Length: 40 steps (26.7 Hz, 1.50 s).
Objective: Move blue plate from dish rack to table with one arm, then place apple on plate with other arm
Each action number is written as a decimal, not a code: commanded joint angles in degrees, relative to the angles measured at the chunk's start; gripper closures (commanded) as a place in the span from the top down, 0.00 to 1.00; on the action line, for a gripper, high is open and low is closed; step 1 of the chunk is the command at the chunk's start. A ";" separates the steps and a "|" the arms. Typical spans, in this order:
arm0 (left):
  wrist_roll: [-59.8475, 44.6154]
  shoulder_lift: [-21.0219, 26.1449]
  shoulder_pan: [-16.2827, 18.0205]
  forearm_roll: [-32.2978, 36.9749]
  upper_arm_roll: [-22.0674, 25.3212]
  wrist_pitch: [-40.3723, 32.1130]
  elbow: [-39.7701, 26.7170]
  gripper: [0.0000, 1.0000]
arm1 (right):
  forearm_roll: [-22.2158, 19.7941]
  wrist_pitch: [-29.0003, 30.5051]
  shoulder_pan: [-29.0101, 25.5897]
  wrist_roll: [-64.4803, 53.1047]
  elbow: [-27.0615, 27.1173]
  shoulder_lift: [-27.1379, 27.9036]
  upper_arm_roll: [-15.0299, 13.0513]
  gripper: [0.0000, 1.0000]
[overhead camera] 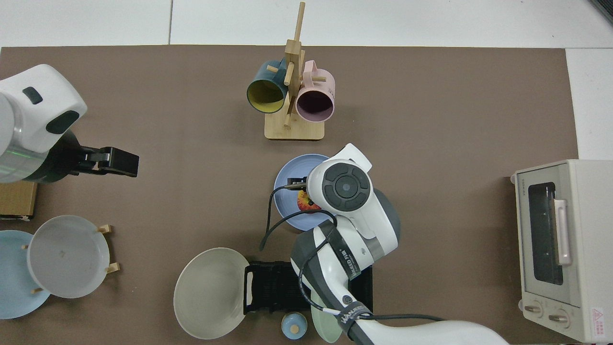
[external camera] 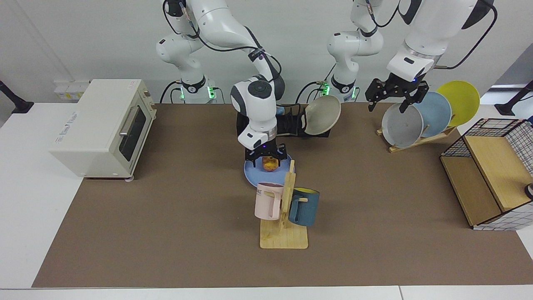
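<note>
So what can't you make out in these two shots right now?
- Top view: most of the apple and the right gripper, under the arm's own wrist.
- Facing view: far edge of the blue plate, behind that gripper.
- Both views: much of the dish rack, behind the right arm.
</note>
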 commanded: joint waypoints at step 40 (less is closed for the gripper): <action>1.69 -0.05 -1.21 -0.20 0.33 -1.89 1.70 1.00 | -4.02 -42.61 -36.32 -47.12 9.43 -25.89 -1.18 1.00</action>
